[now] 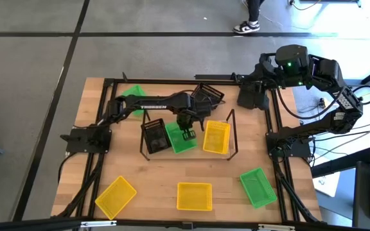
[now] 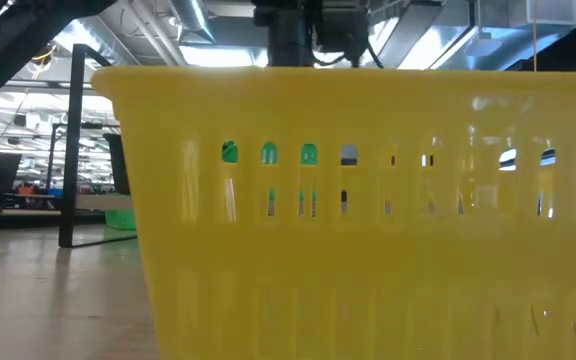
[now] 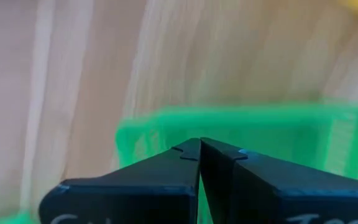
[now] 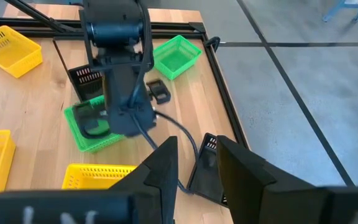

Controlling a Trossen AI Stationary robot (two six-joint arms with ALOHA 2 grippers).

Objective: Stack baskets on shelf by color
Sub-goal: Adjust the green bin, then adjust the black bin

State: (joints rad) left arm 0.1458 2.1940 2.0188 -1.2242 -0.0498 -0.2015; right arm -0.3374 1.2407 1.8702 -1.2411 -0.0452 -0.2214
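Note:
The shelf [image 1: 231, 131] stands mid-table with three baskets side by side on its base: a black one [image 1: 154, 136], a green one [image 1: 180, 144] and a yellow one [image 1: 216, 137]. My left gripper [image 1: 187, 133] points straight down over the green basket [image 3: 272, 134]. It is shut, and its fingertips [image 3: 185, 152] sit just inside one rim [image 3: 229, 117]. My right gripper [image 4: 196, 146] waits raised at the table's far right [image 1: 249, 96], open, with nothing between its fingers. Another yellow basket [image 2: 368, 220] fills the low view. My left gripper reaches from above into the green basket in the shelf, its shut fingertips close to one wall [image 3: 303, 143]. Whether they touch the basket I cannot tell. The basket sits on the shelf's base, turned a little askew.
Loose baskets lie around the shelf: green [image 1: 133, 93] and black [image 1: 207, 96] at the far side, two yellow [image 1: 115, 196] [image 1: 193, 196] and one green [image 1: 257, 186] near the front edge. A black metal frame [image 1: 172, 81] borders the tabletop. A person's feet [image 1: 248, 25] show beyond the table.

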